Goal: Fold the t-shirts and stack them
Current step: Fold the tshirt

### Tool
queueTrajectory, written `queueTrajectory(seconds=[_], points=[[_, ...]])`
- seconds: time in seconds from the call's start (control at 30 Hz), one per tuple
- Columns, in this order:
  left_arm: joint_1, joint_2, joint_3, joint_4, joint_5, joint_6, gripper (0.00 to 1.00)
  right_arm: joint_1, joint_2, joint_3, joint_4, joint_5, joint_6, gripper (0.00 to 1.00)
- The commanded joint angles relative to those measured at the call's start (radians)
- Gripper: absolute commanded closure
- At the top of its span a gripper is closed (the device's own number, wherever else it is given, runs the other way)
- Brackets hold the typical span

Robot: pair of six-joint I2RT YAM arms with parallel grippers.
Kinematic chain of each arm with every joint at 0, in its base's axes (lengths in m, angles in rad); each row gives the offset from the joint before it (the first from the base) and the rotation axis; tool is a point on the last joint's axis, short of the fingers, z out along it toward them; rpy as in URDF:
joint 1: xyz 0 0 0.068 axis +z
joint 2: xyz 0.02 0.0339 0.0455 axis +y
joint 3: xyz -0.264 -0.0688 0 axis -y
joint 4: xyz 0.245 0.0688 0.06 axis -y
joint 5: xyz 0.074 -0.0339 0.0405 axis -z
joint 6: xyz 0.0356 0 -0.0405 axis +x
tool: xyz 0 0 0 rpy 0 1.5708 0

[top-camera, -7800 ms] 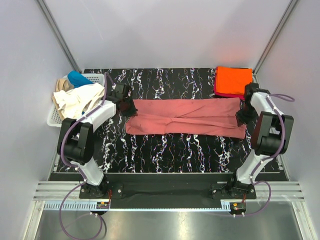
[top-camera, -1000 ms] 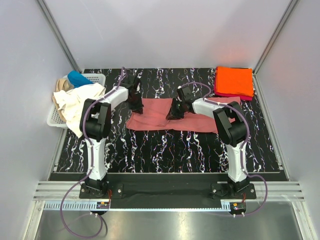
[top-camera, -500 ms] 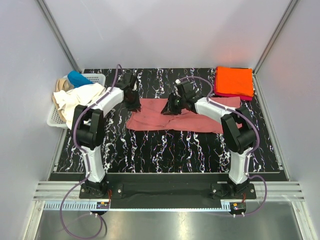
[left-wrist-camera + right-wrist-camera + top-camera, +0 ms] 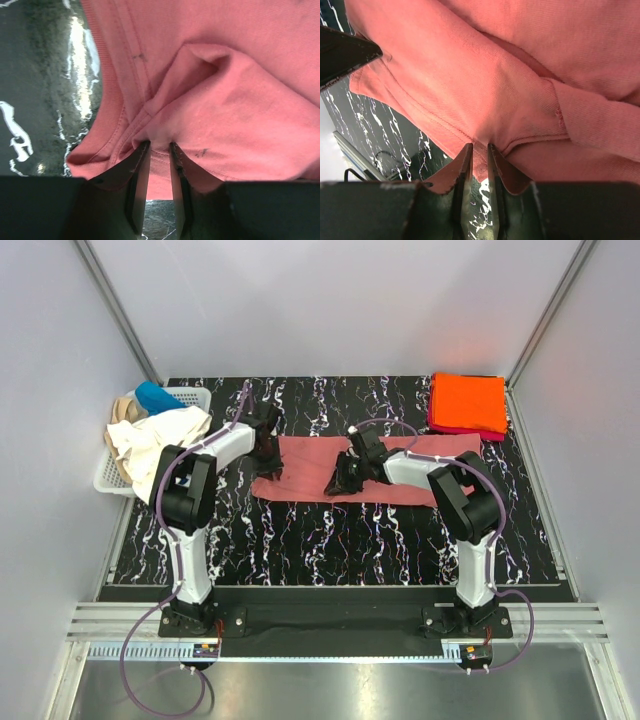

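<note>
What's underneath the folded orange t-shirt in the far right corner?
A magenta t-shirt; only its edge peeks out along the near side of the orange t-shirt. The rest is covered, so whether more lies between it and the table cannot be seen.

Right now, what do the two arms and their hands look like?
Both the left arm and right arm have white link shells with black joint housings. A purple cable loops from each base up along the arm. The left hand and right hand are black, with two dark, flat fingers tapering to thin tips.
</note>
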Motion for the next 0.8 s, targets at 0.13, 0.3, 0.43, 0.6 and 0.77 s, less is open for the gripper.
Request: queueTrajectory(seconds=[0.13,0.3,0.43,0.6,0.77], points=[[0.008,-0.051,0.101,-0.077,-0.16,0.03,0.69,0.0,-0.117,-0.001,-0.024,0.053,-0.029,0.75],[-0.011,-0.101,0.132,-0.078,-0.104,0.034,0.67,0.0,-0.18,-0.008,-0.053,0.067,-0.023,0.74],[-0.028,-0.047,0.152,-0.054,0.025,0.033,0.67,0.0,-0.231,-0.007,-0.113,0.13,-0.022,0.74],[-0.032,0.047,0.221,-0.048,0.022,0.026,0.67,-0.009,-0.335,-0.021,-0.205,0.26,-0.032,0.74],[-0.028,0.165,0.308,-0.07,-0.064,0.025,0.66,-0.022,-0.45,-0.04,-0.27,0.372,-0.068,0.74]])
